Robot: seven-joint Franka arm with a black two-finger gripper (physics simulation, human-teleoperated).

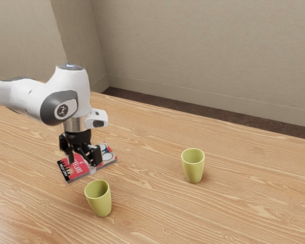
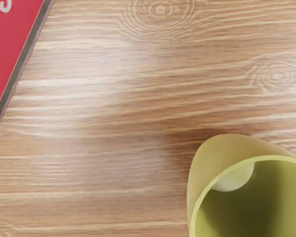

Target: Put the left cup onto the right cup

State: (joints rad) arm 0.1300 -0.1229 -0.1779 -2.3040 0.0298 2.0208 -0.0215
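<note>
- Olive-green and plain, the left cup [image 1: 98, 197] stands upright on the desk [image 1: 234, 213], near the front edge on the exterior view's left; it has no handle, tapers a little toward its base, and its mouth is open upward
- The right cup [image 1: 193, 164] is the same olive-green and the same tapered shape, also upright, well apart from the left cup toward the exterior view's right and farther back on the desk
- The two cups do not touch, and each rests on the wood by itself
- The gripper [image 1: 83, 158] hangs from the white arm [image 1: 35, 99] above a red book [image 1: 76, 172] that lies flat on the desk, just behind the left cup and slightly to the exterior view's left of it
- Its black fingers stand apart with nothing between them, so the gripper is released and holds neither cup
- In the wrist view the left cup [image 2: 246, 192] shows from above: a thin rounded rim, a smooth matte wall, a shaded inside with a pale patch low on the inner wall
- The same view shows a corner of the red book [image 2: 10, 44] with white lettering and a grey edge, apart from the cup with bare wood grain of the desk [image 2: 138, 98] between them
</note>
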